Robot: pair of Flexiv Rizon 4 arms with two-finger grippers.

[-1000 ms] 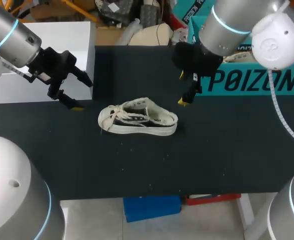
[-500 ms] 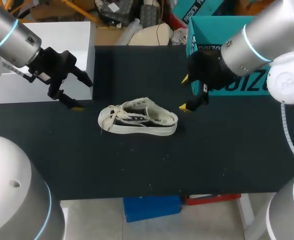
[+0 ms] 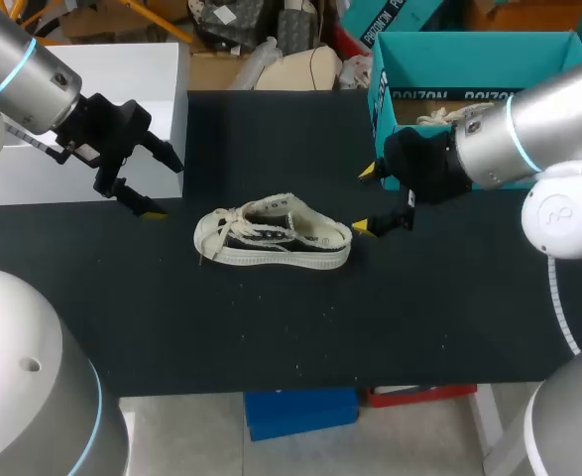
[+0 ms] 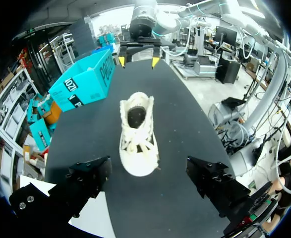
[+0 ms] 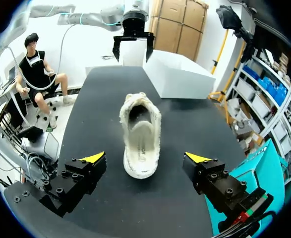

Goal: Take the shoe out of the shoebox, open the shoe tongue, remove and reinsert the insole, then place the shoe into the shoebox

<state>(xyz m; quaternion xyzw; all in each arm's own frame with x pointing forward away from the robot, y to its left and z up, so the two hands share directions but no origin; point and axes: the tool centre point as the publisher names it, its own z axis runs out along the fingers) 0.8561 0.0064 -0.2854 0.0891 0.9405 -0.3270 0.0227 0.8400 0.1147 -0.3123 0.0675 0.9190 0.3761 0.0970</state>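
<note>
Now both of my claws are wide open and hold nothing. The shoe (image 3: 273,236) sits on its sole on the black table (image 3: 390,327), between my two claws.

My right claw (image 3: 365,199) is well above the table, close to the shoe's heel. The heel is just ahead of it, in line with the gap between the two yellow fingertips (image 5: 197,157), and touches neither of them. From this claw I can look into the open back of the shoe and see the insole (image 5: 141,141) lying inside. The blue-green shoebox (image 3: 469,45) stands open, near my right claw, off to its side.

My left claw (image 3: 162,186) is well apart from the shoe, on the toe side. The toe and the white laces (image 4: 137,144) point at it. Far ahead of it, past the heel, is my right claw.
</note>
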